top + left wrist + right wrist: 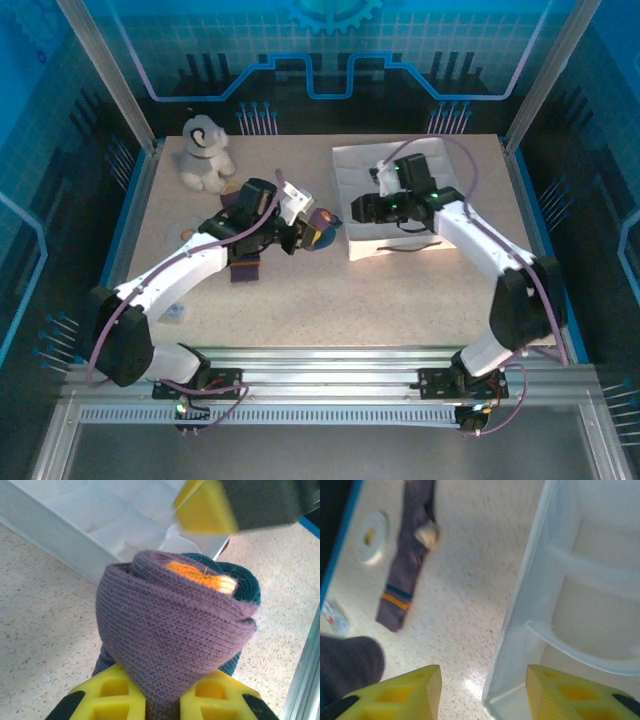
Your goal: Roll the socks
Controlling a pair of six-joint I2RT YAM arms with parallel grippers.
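Note:
A rolled sock (170, 620), purple outside with orange and navy showing at its core, is pinched between the yellow fingers of my left gripper (162, 692). In the top view this gripper (303, 236) holds the roll (321, 229) just left of the tray. The second sock (404, 570) lies flat on the table, purple with a striped cuff and a pale orange heel; from above it (245, 268) is partly under the left arm. My right gripper (484, 680) stands open over the tray's left wall, nothing held. Its yellow fingertip (205, 510) shows just above the roll.
A white tray (420, 245) with dividers sits at the back right. A plush dog (205, 152) is at the back left. A flat white ring (372, 542) and a small clear item (335, 617) lie on the table near the flat sock.

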